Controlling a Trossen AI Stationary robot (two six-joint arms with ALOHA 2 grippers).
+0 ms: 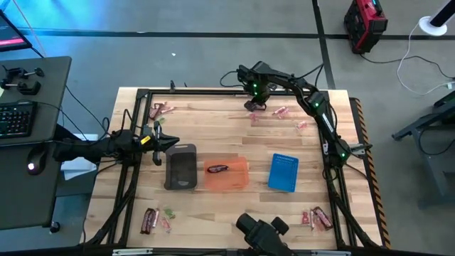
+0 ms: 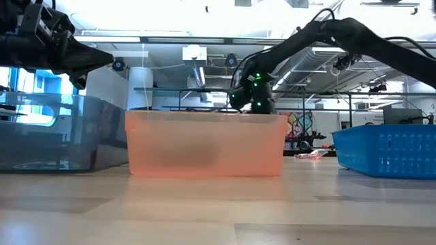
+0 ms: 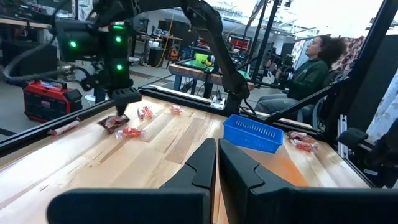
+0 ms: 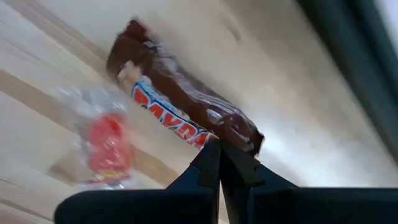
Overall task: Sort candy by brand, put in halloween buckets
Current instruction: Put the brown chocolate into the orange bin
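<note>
My right gripper (image 1: 256,104) reaches to the table's far edge and is shut at a reddish-brown bar (image 4: 180,106), which lies beside a red piece in clear wrap (image 4: 107,146). In the left wrist view the same gripper (image 3: 122,112) stands over that bar (image 3: 114,123). My left gripper (image 3: 217,158) is shut and empty, and hovers by the far left corner of the dark grey bucket (image 1: 181,168). The orange bucket (image 1: 229,176) holds one dark candy (image 1: 217,168). The blue bucket (image 1: 284,173) stands to its right. My right gripper pinches the bar at its wrapper end (image 4: 247,138) between the two shut fingertips, coming from above and pointing down. The rest of the bar stretches away from the fingers, close over the wood. Whether it is lifted clear, I cannot tell.
Candy heaps lie at the far left (image 1: 160,109), far right (image 1: 281,112), near left (image 1: 153,219) and near right (image 1: 317,217) of the table. A person (image 3: 311,62) sits beyond the table. Bare wood lies between the buckets and the far heaps.
</note>
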